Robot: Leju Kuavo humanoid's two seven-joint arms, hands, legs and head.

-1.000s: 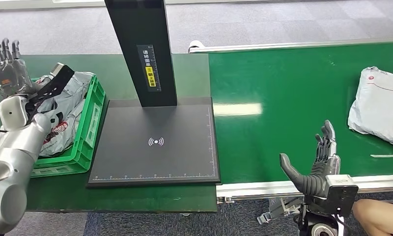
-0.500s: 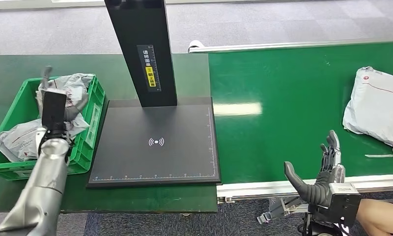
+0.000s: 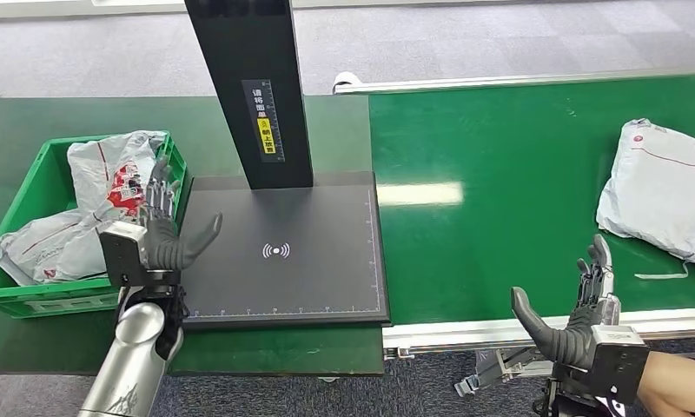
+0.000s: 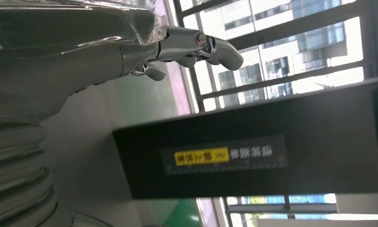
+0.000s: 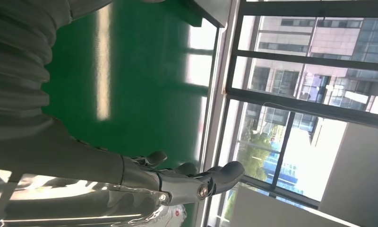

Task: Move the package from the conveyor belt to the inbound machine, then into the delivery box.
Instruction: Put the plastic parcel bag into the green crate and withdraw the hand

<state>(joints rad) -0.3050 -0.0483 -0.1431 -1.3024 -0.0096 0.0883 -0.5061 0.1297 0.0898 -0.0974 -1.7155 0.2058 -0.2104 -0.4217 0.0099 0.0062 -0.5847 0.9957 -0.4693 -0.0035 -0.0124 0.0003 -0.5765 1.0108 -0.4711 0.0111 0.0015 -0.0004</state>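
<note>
Package (image 3: 665,187): grey poly mailer, lying flat on the green conveyor belt (image 3: 500,156) at its far right, partly cut off by the picture's right edge. Long axis not determinable for that reason; visible edge nearest the robot runs diagonally, down toward the right. Red printing on the upper face. Well apart from both hands.

Right hand (image 3: 579,308): released, holding nothing, fingers straight and pointing away from the robot, thumb spread toward the left. Positioned over the near edge of the conveyor belt, near the package's lower left corner but not touching it. Right wrist view: fingers (image 5: 196,182) extended over the green belt surface, windows beyond.

Left hand (image 3: 162,230): released, holding nothing, fingers upright, thumb angled out over the black plate. Positioned at the left edge of the inbound machine (image 3: 279,248), just beside the green delivery box (image 3: 166,221). Left wrist view: fingers (image 4: 196,45) extended, facing the machine's black column (image 4: 253,156) with a yellow label.

Delivery box: resting on the green bench (image 3: 31,117) left of the machine, containing grey mailers (image 3: 92,204) with red markings, one standing above the rim.
</note>
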